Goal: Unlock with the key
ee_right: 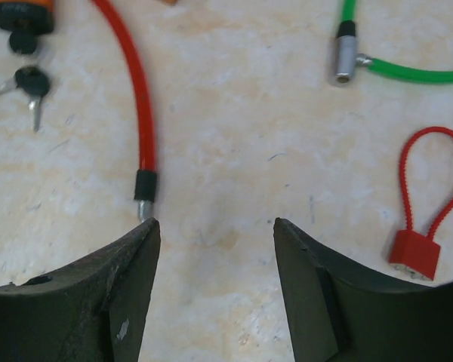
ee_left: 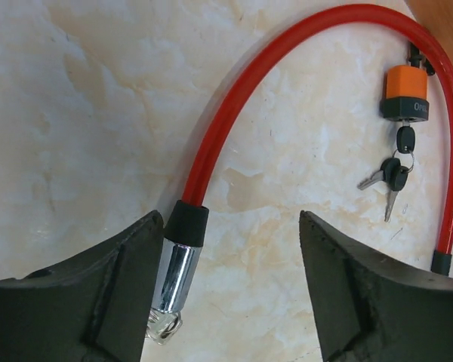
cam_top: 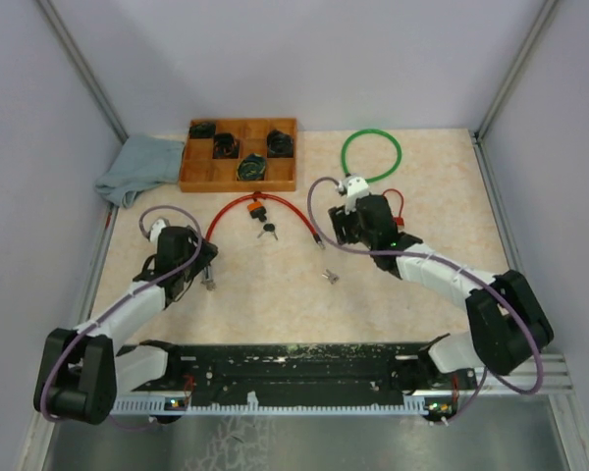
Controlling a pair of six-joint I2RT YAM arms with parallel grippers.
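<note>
Left tool (ee_left: pixel 228 226), right tool (ee_right: pixel 214 226) both spread, empty, stretched forward low beside red cable lock (ee_left: pixel 234 98) ends

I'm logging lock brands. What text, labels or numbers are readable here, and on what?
"OP...": on the black collar of the orange lock, in the left wrist view; the remaining letters are too blurred to read.
On the keys and the red padlock: no readable text.
Nothing else shows lettering.
</note>
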